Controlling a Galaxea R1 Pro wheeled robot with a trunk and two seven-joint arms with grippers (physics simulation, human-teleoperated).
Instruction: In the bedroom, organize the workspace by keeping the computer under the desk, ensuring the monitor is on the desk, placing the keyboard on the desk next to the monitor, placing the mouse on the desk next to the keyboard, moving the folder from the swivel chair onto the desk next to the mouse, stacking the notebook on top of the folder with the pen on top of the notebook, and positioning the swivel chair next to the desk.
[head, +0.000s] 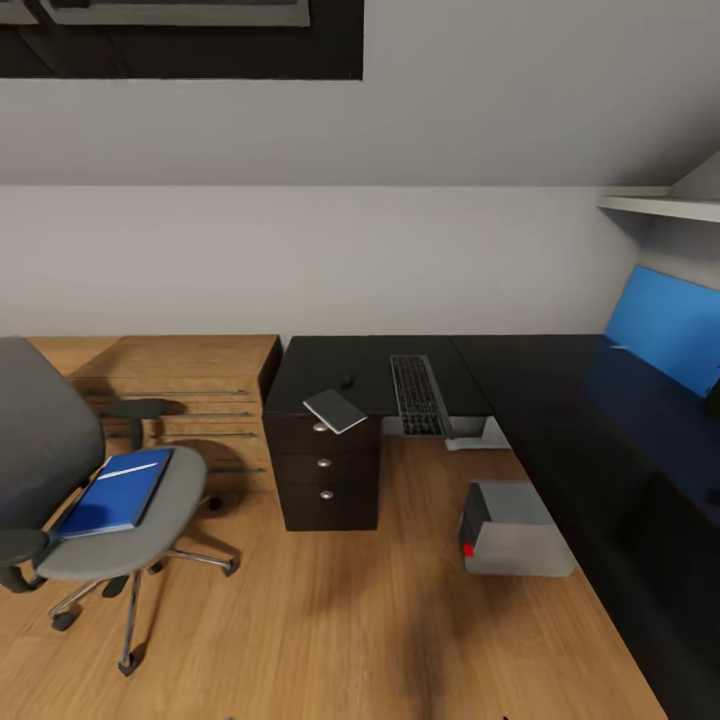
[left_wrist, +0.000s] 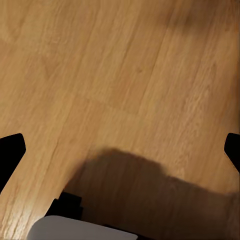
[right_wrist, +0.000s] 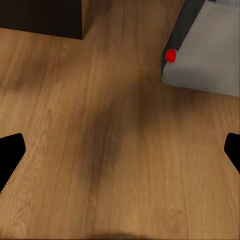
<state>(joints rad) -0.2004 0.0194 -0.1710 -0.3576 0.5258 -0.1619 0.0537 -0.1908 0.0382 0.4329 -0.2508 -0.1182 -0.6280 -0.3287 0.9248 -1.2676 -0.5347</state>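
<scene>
The bedroom has a sloped white-grey ceiling (head: 480, 90), a white wall and a light wood plank floor (head: 330, 620), with the L-shaped black desk (head: 540, 390) along the wall and down the right side and a low light-wood cabinet (head: 170, 370) to its left. The swivel chair (head: 60, 470) stands on the floor left of the desk's drawer unit (head: 325, 475) with the blue folder (head: 115, 490) flat on its seat, and the computer (head: 510, 530) sits on the floor beside the desk's right wing. On the desk top lie the keyboard (head: 417, 393), the notebook (head: 335, 410) overhanging the front edge above the drawers, and the mouse (head: 347, 381) just behind it; the left gripper (left_wrist: 120, 150) and right gripper (right_wrist: 120, 150) are both spread wide over bare floor, holding nothing.
</scene>
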